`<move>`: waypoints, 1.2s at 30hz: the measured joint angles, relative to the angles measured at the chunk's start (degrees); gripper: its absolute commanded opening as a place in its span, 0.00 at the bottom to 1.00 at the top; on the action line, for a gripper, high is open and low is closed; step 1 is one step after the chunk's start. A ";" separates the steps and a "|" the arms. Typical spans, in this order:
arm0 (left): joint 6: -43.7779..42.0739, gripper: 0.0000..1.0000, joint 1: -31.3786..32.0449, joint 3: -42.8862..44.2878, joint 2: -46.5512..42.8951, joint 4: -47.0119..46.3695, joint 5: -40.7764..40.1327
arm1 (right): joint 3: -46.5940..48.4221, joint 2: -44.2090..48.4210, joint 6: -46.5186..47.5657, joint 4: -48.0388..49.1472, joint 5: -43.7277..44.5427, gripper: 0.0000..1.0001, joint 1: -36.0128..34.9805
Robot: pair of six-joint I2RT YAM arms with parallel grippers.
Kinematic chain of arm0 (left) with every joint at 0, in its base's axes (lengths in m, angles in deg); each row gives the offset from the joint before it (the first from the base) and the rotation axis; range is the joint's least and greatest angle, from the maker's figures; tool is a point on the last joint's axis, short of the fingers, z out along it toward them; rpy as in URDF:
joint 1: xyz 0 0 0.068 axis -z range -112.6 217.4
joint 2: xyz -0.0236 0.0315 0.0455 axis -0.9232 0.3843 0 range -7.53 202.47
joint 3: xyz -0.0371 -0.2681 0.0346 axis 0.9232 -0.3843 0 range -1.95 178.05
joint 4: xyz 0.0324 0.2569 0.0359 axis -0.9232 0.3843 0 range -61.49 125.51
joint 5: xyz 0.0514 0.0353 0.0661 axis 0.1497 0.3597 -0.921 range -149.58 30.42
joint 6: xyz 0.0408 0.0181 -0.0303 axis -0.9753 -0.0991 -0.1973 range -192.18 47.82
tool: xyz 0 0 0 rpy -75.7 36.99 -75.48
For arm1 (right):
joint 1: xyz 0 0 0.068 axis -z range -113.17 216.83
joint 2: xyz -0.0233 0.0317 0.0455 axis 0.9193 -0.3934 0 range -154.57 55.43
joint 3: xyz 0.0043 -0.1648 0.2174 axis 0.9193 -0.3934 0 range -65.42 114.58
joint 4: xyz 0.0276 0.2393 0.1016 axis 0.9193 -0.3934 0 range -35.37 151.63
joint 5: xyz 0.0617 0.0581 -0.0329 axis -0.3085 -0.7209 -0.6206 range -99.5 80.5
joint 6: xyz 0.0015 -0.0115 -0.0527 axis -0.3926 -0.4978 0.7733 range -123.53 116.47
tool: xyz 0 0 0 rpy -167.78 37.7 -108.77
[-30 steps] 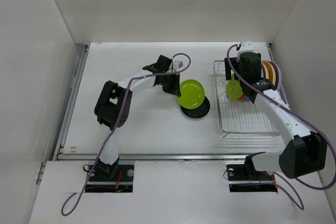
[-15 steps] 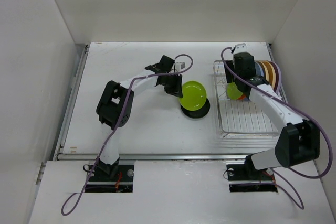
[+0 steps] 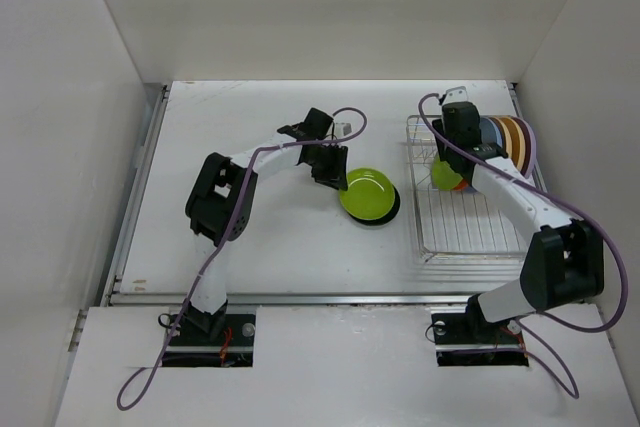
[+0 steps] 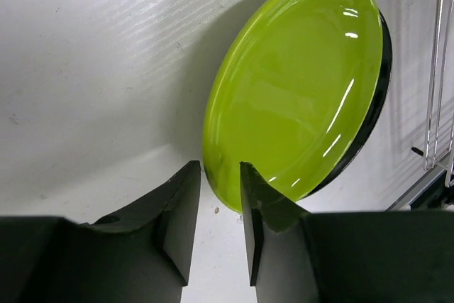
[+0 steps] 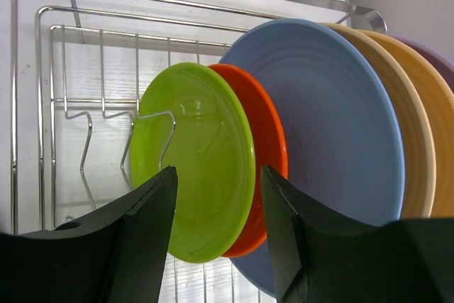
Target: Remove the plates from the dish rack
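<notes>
Near side: left end effector sits low at the rim of the large lime green plate. Its jaws are narrowly apart with the rim in the gap; I cannot tell whether it is gripped or free. That plate lies on the black plate on the surface, beside the dish rack.

Judged done: two plates unloaded.

Farther: right end effector is spread wide and holds nothing, facing the small lime plate.

Left in the rack, upright at its far end: small lime, orange plate, light blue plate, two tan plates, lavender plate.
</notes>
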 measured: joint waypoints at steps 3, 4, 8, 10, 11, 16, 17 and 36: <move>-0.02 0.31 0.02 0.00 0.00 -0.02 0.00 | 0.02 -0.02 0.00 -0.04 0.20 0.55 0.42; 0.00 0.31 0.00 0.00 0.00 0.00 0.00 | 0.02 -0.02 0.02 -0.13 0.17 0.55 0.59; -0.02 0.37 0.00 0.00 0.00 -0.02 0.00 | 0.04 -0.15 0.11 -0.13 0.26 0.51 1.07; -0.02 0.43 0.00 0.00 0.00 0.00 0.02 | 0.13 -0.59 0.17 -0.20 0.37 0.50 1.29; 0.00 0.43 0.00 0.00 0.00 -0.02 0.07 | 0.20 -0.81 0.17 -0.28 0.35 0.47 1.40; -0.02 0.53 0.00 0.00 0.00 -0.02 0.04 | 0.26 -1.79 0.42 -1.29 0.37 0.40 1.81; 0.00 0.54 0.00 0.00 0.00 -0.02 0.07 | 0.28 -1.95 0.44 -1.38 0.39 0.40 1.81; 0.00 0.69 0.00 0.00 -0.79 0.00 0.00 | 1.36 -2.97 0.87 -1.88 2.62 0.00 2.60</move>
